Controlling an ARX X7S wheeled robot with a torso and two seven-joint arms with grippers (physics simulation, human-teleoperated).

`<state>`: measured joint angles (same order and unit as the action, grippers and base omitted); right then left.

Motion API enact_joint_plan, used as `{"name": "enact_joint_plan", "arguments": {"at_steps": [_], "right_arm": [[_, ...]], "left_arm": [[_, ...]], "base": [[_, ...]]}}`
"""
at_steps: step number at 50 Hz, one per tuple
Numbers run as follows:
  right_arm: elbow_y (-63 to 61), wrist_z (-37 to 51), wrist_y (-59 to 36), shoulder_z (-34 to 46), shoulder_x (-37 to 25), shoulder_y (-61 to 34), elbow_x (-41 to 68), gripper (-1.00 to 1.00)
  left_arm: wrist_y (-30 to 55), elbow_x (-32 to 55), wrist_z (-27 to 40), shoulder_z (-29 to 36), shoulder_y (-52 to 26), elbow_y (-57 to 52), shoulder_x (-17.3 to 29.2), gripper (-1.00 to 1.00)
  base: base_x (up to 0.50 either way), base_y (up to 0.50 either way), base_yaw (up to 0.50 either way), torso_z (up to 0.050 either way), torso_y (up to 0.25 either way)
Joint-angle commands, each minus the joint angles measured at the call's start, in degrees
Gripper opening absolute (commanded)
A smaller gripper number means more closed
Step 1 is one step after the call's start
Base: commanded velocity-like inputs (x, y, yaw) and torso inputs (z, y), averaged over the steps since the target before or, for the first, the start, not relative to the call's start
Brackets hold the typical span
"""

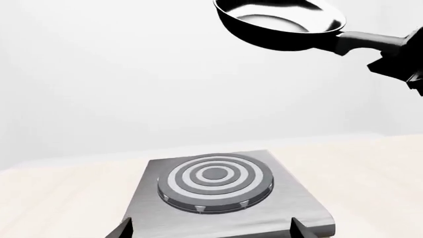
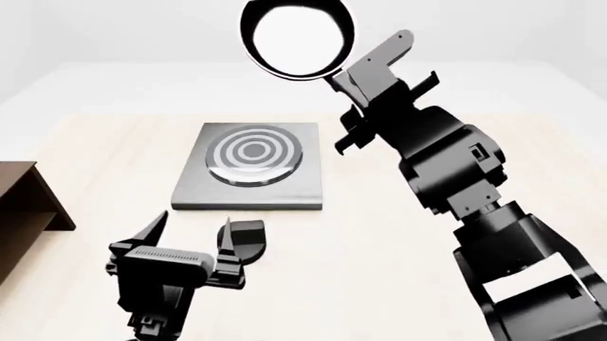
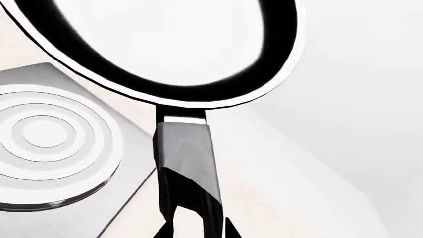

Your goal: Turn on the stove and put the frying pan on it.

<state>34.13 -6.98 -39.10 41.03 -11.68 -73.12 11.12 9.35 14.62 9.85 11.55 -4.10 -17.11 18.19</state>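
**Grippers, knob, stove, raised pan**

Left gripper [image 2: 190, 238]: nearest the robot, low over the table [image 2: 379, 234], jaws spread wide and holding nothing. Its fingertips sit beside the knob.

Knob [image 2: 249, 241]: small, black, round, on the table just in front of the stove, right beside the left gripper's fingers; contact cannot be told.

Stove [image 2: 249, 176]: grey square slab, flat on the table, ringed burner bare.

Shelf [image 2: 24, 195]: brown, at the left edge, well apart from the stove.

Right gripper [image 2: 349, 74]: raised, clamped on the pan handle.

Pan [image 2: 298, 37]: held in the air, high above the table, beyond the stove's far edge, pale inside facing the head camera.
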Motion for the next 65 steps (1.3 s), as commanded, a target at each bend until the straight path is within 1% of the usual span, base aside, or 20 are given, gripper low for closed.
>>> {"name": "enact_joint_plan", "arguments": {"at_steps": [1, 6, 15, 21, 26, 30, 37, 41, 53, 59, 65], "right_arm": [[3.42, 2.59, 3.85, -0.84, 4.11, -2.51, -3.57, -1.00], [5.47, 2.86, 4.58, -0.38, 5.83, -2.99, -3.62, -1.00], [16.25, 5.07, 10.14, 1.31, 11.53, -5.27, -2.59, -1.00], [17.85, 8.66, 11.29, 8.33, 11.60, -7.10, 5.94, -1.00], [18.45, 12.78, 12.87, 16.43, 11.62, -9.10, 15.89, -1.00], [17.96, 14.47, 13.69, 20.78, 11.60, -9.54, 20.06, -1.00], [18.62, 16.86, 15.40, 26.60, 11.62, -10.90, 26.17, -1.00], [18.47, 17.80, 16.04, 29.03, 11.57, -11.39, 28.71, -1.00], [17.18, 18.96, 16.24, 31.22, 11.46, -11.74, 30.69, -1.00], [17.44, 19.65, 17.00, 33.66, 11.62, -12.19, 32.80, -1.00], [18.19, 20.62, 18.73, 39.29, 11.66, -12.95, 37.72, -1.00]], "left_arm": [[-1.90, 1.59, -1.45, 0.05, 0.87, 0.00, 0.32, 1.00], [-1.96, 2.63, -1.84, -0.12, 0.94, 0.01, 0.35, 1.00], [-2.87, 4.38, -2.79, -0.42, 1.68, -0.56, 0.59, 1.00], [-3.49, 5.02, -3.23, -0.65, 2.02, -0.73, 0.93, 1.00], [-4.22, 5.35, -3.53, -0.72, 2.30, -1.10, 1.07, 1.00], [-4.91, 5.55, -4.14, -0.44, 2.75, -1.43, 1.28, 1.00], [-5.03, 6.18, -4.47, -0.48, 2.88, -1.71, 1.62, 1.00], [-4.98, 6.30, -4.42, -0.45, 2.88, -1.76, 1.71, 1.00], [-5.80, 5.33, -3.75, -0.33, 3.02, -2.15, 1.84, 1.00], [-4.65, 5.85, -3.06, -0.45, 2.61, -1.92, 1.69, 1.00], [-4.64, 6.36, -2.83, -0.66, 2.65, -1.77, 1.59, 1.00]], "base": [[0.00, 0.00, 0.00, 0.000, 0.000], [0.00, 0.00, 0.00, 0.000, 0.002], [0.00, 0.00, 0.00, 0.000, 0.001], [0.00, 0.00, 0.00, 0.000, 0.002], [0.00, 0.00, 0.00, 0.000, 0.002], [0.00, 0.00, 0.00, 0.000, -0.031], [0.00, 0.00, 0.00, 0.000, -0.242], [0.00, 0.00, 0.00, 0.000, -0.250], [0.00, 0.00, 0.00, 0.000, -0.250], [0.00, 0.00, 0.00, 0.000, -0.023], [0.00, 0.00, 0.00, 0.000, 0.000]]}}
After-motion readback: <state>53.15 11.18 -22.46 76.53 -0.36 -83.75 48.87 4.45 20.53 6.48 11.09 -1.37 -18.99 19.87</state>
